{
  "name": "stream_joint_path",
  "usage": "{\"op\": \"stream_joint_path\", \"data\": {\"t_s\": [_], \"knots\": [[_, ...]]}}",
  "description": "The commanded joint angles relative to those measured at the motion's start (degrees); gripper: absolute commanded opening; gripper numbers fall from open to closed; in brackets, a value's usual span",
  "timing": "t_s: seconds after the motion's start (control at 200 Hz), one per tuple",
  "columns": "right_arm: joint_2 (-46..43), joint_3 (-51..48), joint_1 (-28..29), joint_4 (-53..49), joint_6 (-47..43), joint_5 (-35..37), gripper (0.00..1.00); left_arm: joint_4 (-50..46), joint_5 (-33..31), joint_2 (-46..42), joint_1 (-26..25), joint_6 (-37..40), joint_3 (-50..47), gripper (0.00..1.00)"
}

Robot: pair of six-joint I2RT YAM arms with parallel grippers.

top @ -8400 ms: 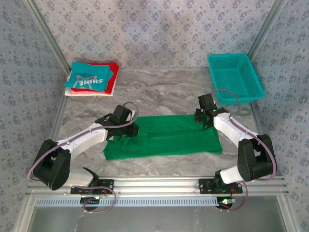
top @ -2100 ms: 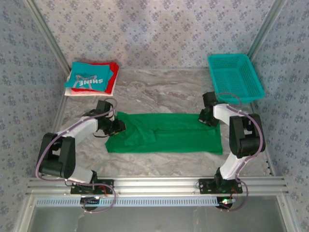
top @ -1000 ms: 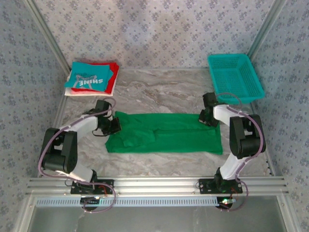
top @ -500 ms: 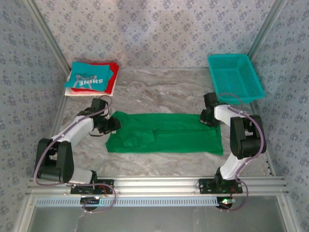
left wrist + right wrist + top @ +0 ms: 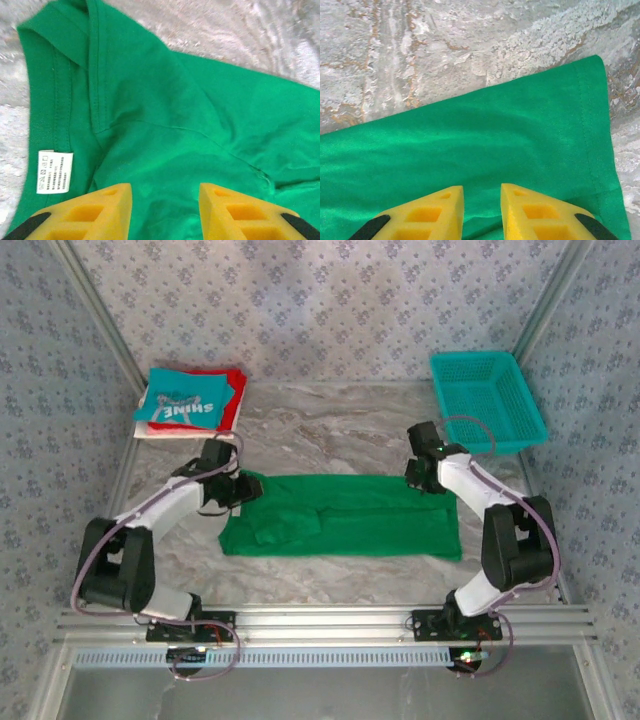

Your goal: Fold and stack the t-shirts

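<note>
The left fingers (image 5: 107,207) stand parted over the collar end of the green t-shirt (image 5: 175,125), with bare cloth showing flat in the gap between them, so they grip nothing. A white care label (image 5: 54,171) lies just beside them, next to the ribbed neckline (image 5: 42,70). That suggests this end has been turned inside up by the folding.

The right fingers (image 5: 440,210) are parted more narrowly and are also empty. They hang above the opposite end of the shirt, near its stitched hem (image 5: 592,135) and far corner.

In the top view the shirt (image 5: 350,520) lies as a long band across the middle of the table (image 5: 330,425), already folded lengthwise. One arm is at each far corner. This placement probably sets up a pinch at both ends, so the band can be brought over on itself without skewing.

At the far left corner, well apart from the green shirt, sits the stack of folded shirts (image 5: 188,403): teal "SHINE" on top, then red, then white. The green one likely goes there once it is compact. The teal basket (image 5: 487,400) stands at the far right.
</note>
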Motion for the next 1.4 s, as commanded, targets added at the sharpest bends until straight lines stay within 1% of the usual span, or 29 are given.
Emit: {"op": "stream_joint_path", "data": {"t_s": [0.0,0.115,0.235,0.32,0.42,0.47,0.565,0.62,0.67,0.735,0.784,0.829,0.869,0.939,0.999,1.024,1.129,1.184,1.284,1.334,1.399], "knots": [[-2.10,0.38,0.71,-2.28,-2.47,3.22,0.28,3.42,0.23,3.44,-0.34,-1.41,-0.89,0.38],[-4.81,-1.21,1.34,-0.06,-3.31,3.37,0.30,4.50,-1.32,7.79,-0.25,-1.43,-0.09,0.36],[-9.59,-3.67,2.22,4.14,-4.39,4.28,0.33,6.22,-0.55,13.07,-0.26,-1.00,2.52,0.36],[-15.43,-7.12,2.81,8.77,-5.37,4.15,0.35,6.44,-0.72,17.39,-0.32,-0.01,6.33,0.35],[-24.08,-13.24,3.29,15.55,-6.32,2.50,0.39,5.46,-0.37,24.11,-0.55,2.11,14.18,0.34],[-28.39,-16.50,3.51,17.95,-6.32,1.99,0.40,4.90,-0.45,28.01,-0.94,3.05,19.37,0.34],[-35.70,-21.28,3.97,19.87,-6.04,1.80,0.44,3.29,1.29,35.97,-1.76,5.13,31.60,0.34],[-39.55,-23.75,4.07,20.43,-5.96,1.22,0.48,2.46,1.81,40.75,-2.25,5.99,39.65,0.35],[-41.91,-25.41,4.26,20.91,-6.25,0.04,0.53,0.09,3.15,45.64,-2.44,6.85,49.06,0.35],[-43.46,-25.99,4.26,19.86,-6.51,-0.90,0.56,-5.54,3.79,51.30,-2.45,7.74,61.96,0.35],[-43.67,-25.73,4.28,18.49,-7.04,-1.50,0.56,-8.57,3.38,53.68,-2.45,8.45,70.89,0.35],[-43.18,-25.01,4.35,17.19,-7.47,-1.68,0.56,-9.64,2.45,53.94,-2.47,8.98,75.24,0.36],[-42.39,-24.31,4.33,16.19,-7.69,-1.77,0.56,-9.63,1.21,52.82,-2.37,9.43,76.68,0.37],[-40.28,-23.27,4.30,15.26,-8.31,-2.36,0.57,-8.03,-1.25,48.46,-2.19,9.75,74.30,0.39],[-38.11,-22.60,4.29,15.52,-8.32,-2.70,0.57,-4.77,-2.01,42.55,-1.96,9.17,67.61,0.40],[-37.16,-22.44,4.29,15.90,-8.32,-3.02,0.57,-2.71,-2.31,39.33,-2.00,8.72,63.76,0.41],[-32.62,-22.07,4.33,18.80,-7.68,-4.00,0.57,7.18,-4.38,25.76,-2.42,4.89,42.22,0.42],[-30.12,-21.79,4.48,20.52,-7.16,-4.50,0.57,10.61,-5.20,20.31,-2.79,2.28,32.98,0.42],[-26.10,-20.79,5.02,23.57,-6.74,-5.29,0.57,11.60,-6.26,14.12,-3.60,-0.88,22.18,0.38],[-24.04,-19.79,5.49,24.23,-7.04,-5.32,0.57,12.58,-6.95,11.87,-4.23,-1.61,18.23,0.35],[-21.36,-17.62,5.98,23.60,-7.05,-4.63,0.57,13.59,-8.15,9.93,-5.30,-2.43,14.34,0.35]]}}
